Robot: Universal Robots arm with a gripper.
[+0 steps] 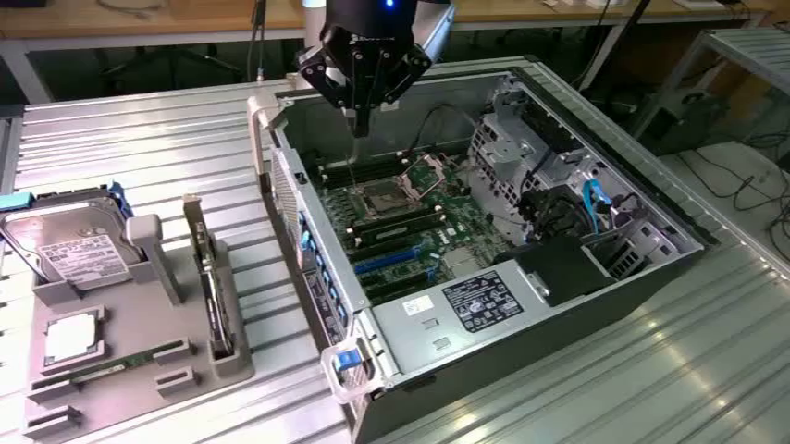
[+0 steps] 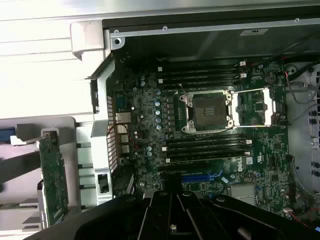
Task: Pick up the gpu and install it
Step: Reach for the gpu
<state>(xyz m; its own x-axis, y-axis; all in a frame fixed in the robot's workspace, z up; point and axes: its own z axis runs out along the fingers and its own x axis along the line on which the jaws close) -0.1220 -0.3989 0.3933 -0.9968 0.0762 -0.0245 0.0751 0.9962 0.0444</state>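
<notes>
The gpu (image 1: pixel 213 296) stands on edge in a grey holder (image 1: pixel 136 314) on the table, at the exterior view's left of the open computer case (image 1: pixel 408 319). In the wrist view the gpu (image 2: pixel 52 185) shows its green circuit face, with the silver bracket at one end. My gripper (image 1: pixel 361 128) hangs over the far end of the case, above the motherboard (image 1: pixel 408 217), well apart from the gpu. Its dark fingers (image 2: pixel 172 205) are shut with nothing between them.
The holder also carries a silver hard drive (image 1: pixel 74 254), a CPU chip (image 1: pixel 70 335) and a narrow RAM stick (image 1: pixel 117 365). Inside the case lie the open CPU socket (image 2: pixel 209 111), black memory slots and a blue expansion slot (image 2: pixel 197 177). The table is ribbed metal.
</notes>
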